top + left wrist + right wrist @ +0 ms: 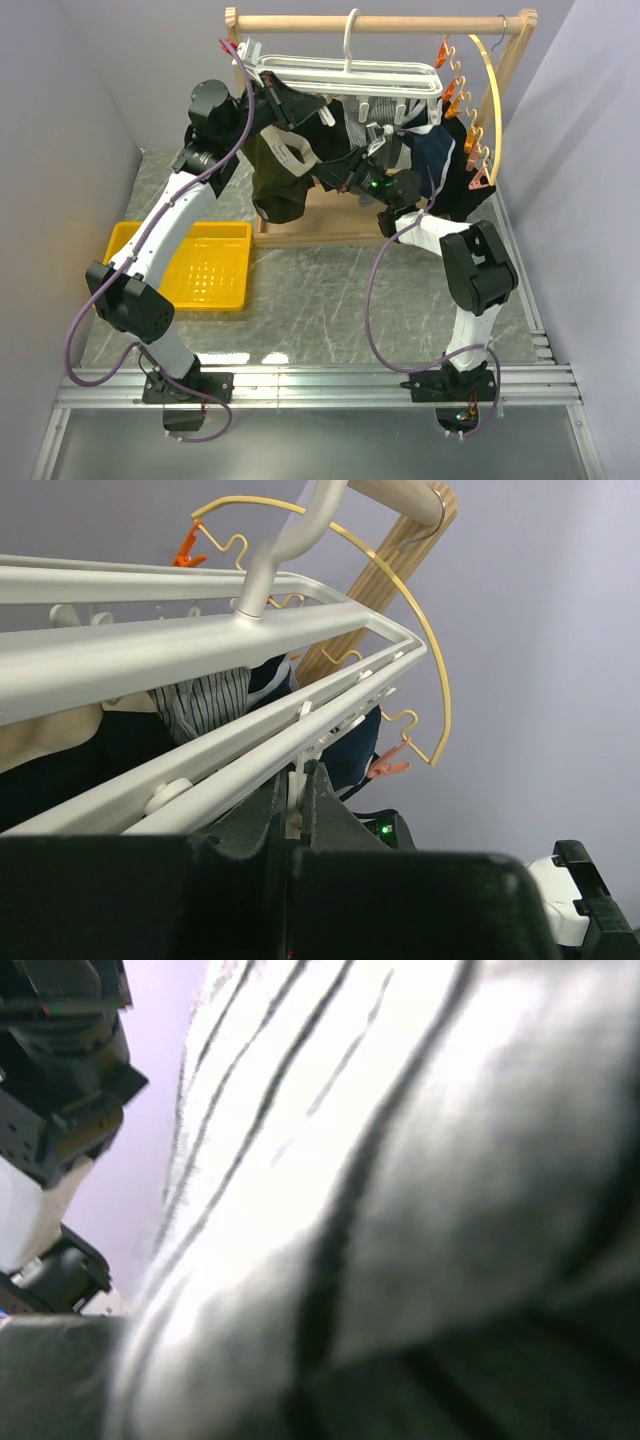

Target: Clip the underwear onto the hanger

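Left end effector (pixel 297 828) on hanger clip (pixel 296 788)

We see the hanger (pixel 350 75) hooked on the rack bar (pixel 420 22), underwear (pixel 275 190) below its left end, hoop (pixel 494 90) to its right, bin (pixel 215 229) on the worktop (pixel 330 300), left.

Soft, even overhead light keeps the top view sharp, with faint shadows on the bench (pixel 320 300) under the hanger (pixel 380 72). Seen from the left wrist, its nearest bars are bright and slightly soft. Below it, striped cloth (pixel 300 1160) fills the right wrist view, badly blurred and glaring white.
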